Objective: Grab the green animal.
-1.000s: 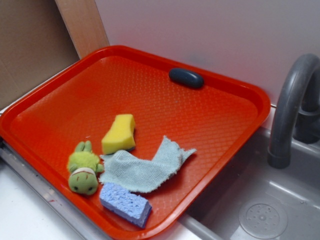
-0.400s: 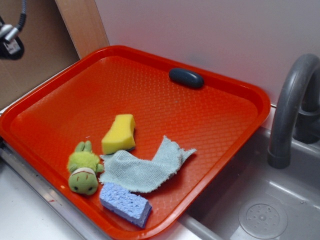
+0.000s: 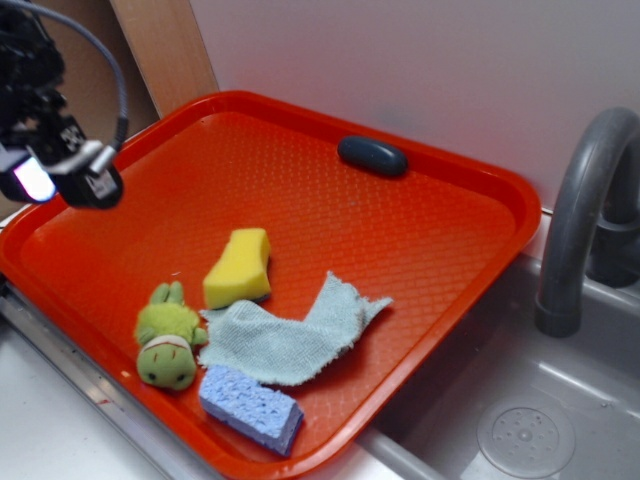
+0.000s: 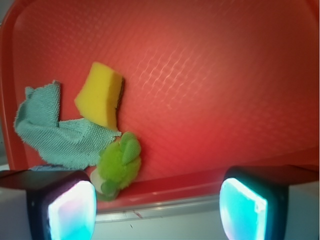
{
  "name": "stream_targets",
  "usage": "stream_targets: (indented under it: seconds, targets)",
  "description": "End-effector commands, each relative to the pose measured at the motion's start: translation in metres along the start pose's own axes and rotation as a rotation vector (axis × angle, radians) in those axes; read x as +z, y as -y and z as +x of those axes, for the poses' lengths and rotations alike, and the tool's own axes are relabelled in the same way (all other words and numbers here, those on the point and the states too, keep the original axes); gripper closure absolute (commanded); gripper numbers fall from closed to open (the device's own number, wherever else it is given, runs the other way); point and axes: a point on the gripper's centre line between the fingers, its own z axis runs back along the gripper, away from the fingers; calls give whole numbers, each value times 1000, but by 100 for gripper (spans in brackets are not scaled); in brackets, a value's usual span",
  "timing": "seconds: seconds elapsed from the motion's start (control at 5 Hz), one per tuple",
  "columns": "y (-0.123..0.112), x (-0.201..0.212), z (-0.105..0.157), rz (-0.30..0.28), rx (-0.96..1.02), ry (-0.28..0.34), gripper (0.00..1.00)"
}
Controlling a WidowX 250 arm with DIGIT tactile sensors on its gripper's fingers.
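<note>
Since the earlier frames the gripper (image 3: 62, 172) has come into the exterior view from the upper left corner; a second ago it was not visible at all, and shortly after that only its tip showed at the edge, while nothing on the tray has moved. Now it hangs above the left rim of the red tray (image 3: 480, 170), with its cable curving up behind it. In the wrist view the two lit fingertips (image 4: 72, 210) stand wide apart at the bottom corners with nothing between them, so the gripper is released and empty. From the gripper, the green animal (image 3: 167, 340) lies toward the near edge of the tray and a little to the right in the exterior view, well apart and lower; in the wrist view the green animal (image 4: 117, 165) sits left of the middle line, close to the left fingertip and not centred between the two. The toy lies flat on the tray near its front left rim, its long axis running roughly from the tray's middle toward the near rim, the head at the rim end and the two feet pointing to the back of the tray, past the left side of the yellow sponge (image 3: 238, 267). A light blue cloth (image 3: 285, 340) touches its right side, and a blue sponge (image 3: 250, 408) lies just beside the head. I judge that the next move must carry the gripper sideways over the toy before descending.
</note>
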Motion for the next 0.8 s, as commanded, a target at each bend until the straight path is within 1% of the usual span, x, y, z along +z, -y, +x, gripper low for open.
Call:
stream_targets:
  seconds: [0.0, 0.2, 0.4, 0.6]
  targets:
    - [27, -46, 4, -16, -13, -54, 0]
    - [30, -68, 5, -18, -9, -90, 0]
    - [35, -88, 3, -24, -12, -146, 0]
    - [39, -96, -3, 7, 26, -198, 0]
